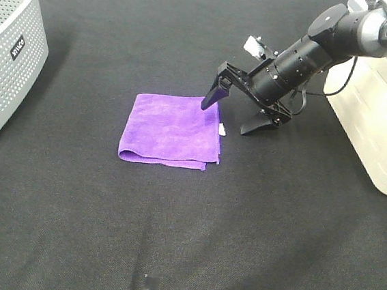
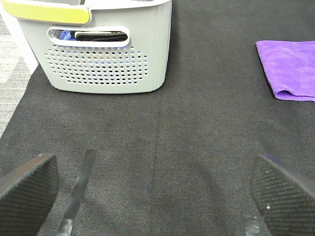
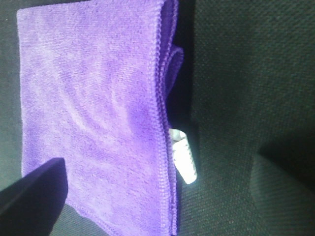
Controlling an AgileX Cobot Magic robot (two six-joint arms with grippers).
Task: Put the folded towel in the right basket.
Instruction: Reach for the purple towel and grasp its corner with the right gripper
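The folded purple towel (image 1: pixel 173 131) lies flat on the black cloth in the middle of the exterior view. A small white label (image 1: pixel 222 128) sticks out at its right edge. My right gripper (image 1: pixel 227 118) is open and low over that edge, one finger over the towel's far right corner, the other on the cloth beside it. In the right wrist view the towel (image 3: pixel 98 113) fills only the left part of the space between the open fingers (image 3: pixel 34 194). The right basket (image 1: pixel 381 122), cream-white, stands at the right edge. My left gripper (image 2: pixel 156 196) is open and empty, with the towel (image 2: pixel 290 69) far from it.
A grey perforated basket (image 1: pixel 7 52) stands at the far left; the left wrist view shows it (image 2: pixel 108 59) with dark items inside. Black cloth (image 1: pixel 239 245) covers the table. The right arm reaches in from the upper right, in front of the cream basket.
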